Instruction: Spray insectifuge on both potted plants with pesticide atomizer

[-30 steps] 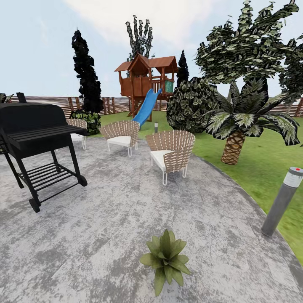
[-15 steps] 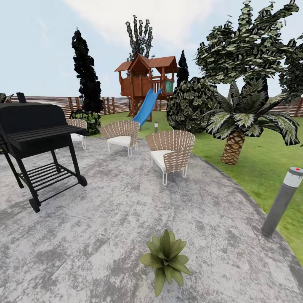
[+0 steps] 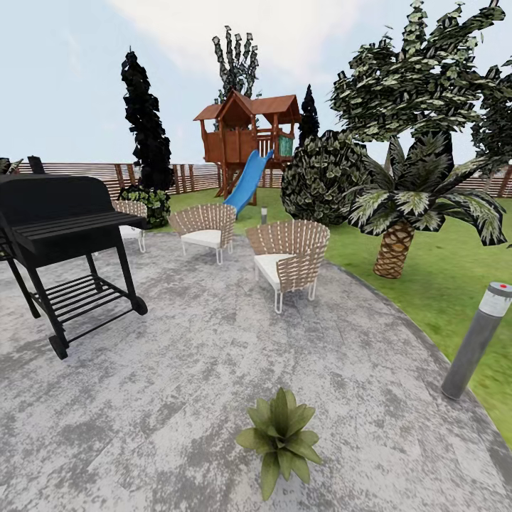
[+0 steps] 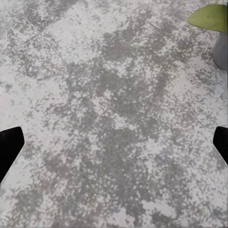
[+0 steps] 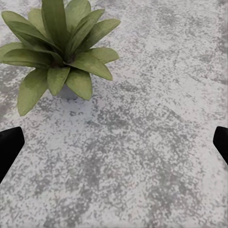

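Note:
A potted plant (image 3: 279, 434), a low rosette of broad green leaves, stands on the grey stone patio (image 3: 178, 370) of the garden, near the bottom middle of the head view. In the right wrist view the same kind of plant (image 5: 59, 45) sits in a small grey pot, a short way ahead of my right gripper (image 5: 114, 147), which is open and empty. My left gripper (image 4: 114, 147) is open over bare patio; a green leaf (image 4: 211, 16) above a grey pot (image 4: 221, 50) lies ahead of it to one side. The pesticide atomizer and the insectifuge are out of view.
A black grill (image 3: 57, 227) stands at the left. Three wicker chairs (image 3: 288, 259) (image 3: 206, 227) sit toward the patio's far side. A grey bollard lamp (image 3: 475, 341) marks the patio's right edge by the lawn (image 3: 441, 284). A palm (image 3: 405, 206), bushes, playhouse (image 3: 245, 139) and fence lie beyond.

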Robot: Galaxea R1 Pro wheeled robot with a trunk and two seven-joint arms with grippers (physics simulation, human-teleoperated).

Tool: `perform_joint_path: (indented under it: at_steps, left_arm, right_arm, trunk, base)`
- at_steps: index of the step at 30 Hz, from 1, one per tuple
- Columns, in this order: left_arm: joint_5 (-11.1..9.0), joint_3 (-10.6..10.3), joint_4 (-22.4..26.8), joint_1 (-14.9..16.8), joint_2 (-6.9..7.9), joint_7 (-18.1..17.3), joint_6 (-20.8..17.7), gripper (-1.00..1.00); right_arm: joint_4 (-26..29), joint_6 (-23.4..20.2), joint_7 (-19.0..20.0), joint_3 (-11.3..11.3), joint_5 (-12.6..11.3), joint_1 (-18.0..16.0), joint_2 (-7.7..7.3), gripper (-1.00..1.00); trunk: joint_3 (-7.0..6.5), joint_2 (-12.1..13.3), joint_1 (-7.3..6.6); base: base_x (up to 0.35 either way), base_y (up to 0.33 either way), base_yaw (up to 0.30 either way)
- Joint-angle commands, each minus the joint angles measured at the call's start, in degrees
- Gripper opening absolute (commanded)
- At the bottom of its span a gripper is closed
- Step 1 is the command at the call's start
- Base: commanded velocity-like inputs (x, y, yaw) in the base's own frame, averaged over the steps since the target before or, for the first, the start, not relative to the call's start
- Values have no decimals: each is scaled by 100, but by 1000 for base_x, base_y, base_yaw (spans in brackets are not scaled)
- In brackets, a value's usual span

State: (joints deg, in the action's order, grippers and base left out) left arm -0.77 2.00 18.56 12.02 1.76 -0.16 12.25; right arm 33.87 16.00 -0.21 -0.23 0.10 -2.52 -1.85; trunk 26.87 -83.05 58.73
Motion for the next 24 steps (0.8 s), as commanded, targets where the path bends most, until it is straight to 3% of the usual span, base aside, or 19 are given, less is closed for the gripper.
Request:
perform_joint_path:
  at_steps: [1,9,24]
  left_arm:
    - [-6,10,-8,9,-1,-2,96,100]
    - [-2,-1,-8,10,-2,-2,120,100]
    - [15,-15,-10,10,-9,-10,120,100]
  right_arm:
    - [-5,18,-5,-3,-1,-3,-1,100]
    - [-12,18,-5,3,5,-3,0,100]
    - [-21,18,-5,5,8,-3,0,100]
  trunk:
    - [6,-3,0]
    - [6,-3,0]
    - [6,-3,0]
  base:
    - [-61,161,0]
    - [-92,265,-60]
    - [-181,262,-274]
